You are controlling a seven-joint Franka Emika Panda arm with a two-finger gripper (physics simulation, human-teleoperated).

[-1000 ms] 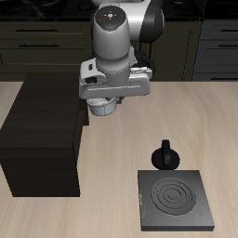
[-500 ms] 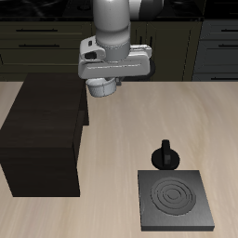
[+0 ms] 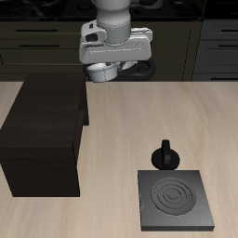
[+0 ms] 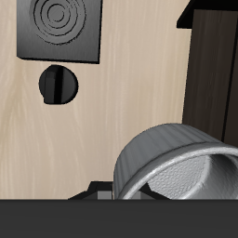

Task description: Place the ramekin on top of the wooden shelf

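Ramekin [image 3: 102, 71] sits gripped in your fingers [image 3: 104, 67], closed on its rim — lifted high off the bench [image 3: 139, 121], beside the shelf's [image 3: 46, 130] back corner. Below the fingers lie a black knob [image 4: 58, 85] and stove plate [image 4: 61, 28].

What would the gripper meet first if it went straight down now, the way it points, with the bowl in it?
Probably the bare table, close beside the wooden shelf. The gripper carries the ramekin near the shelf's edge rather than clearly above its top, though depth is hard to judge.
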